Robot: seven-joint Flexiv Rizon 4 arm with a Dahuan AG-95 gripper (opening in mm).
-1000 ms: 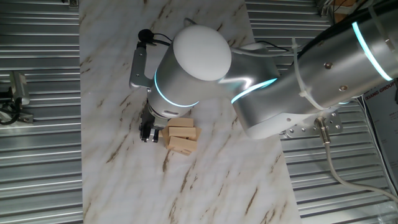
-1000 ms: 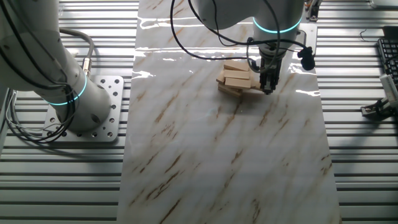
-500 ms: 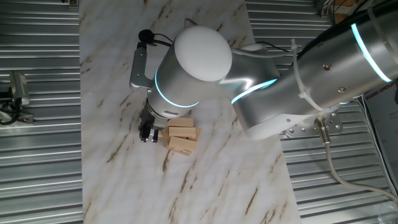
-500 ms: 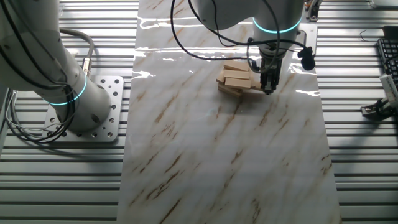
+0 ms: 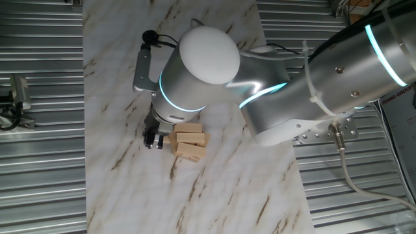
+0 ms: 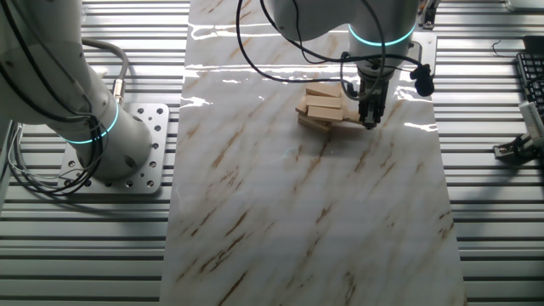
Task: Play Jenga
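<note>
Several pale Jenga blocks lay stacked on the marbled worktop in one fixed view, the hand just beside their end. From the other fixed view, the hand pointed down beside the stack; I could not tell whether its fingers were parted or together.

Pale-tan wooden blocks on white marble-patterned sheet with brown veins; silver arm with cyan light rings; black gripper.
</note>
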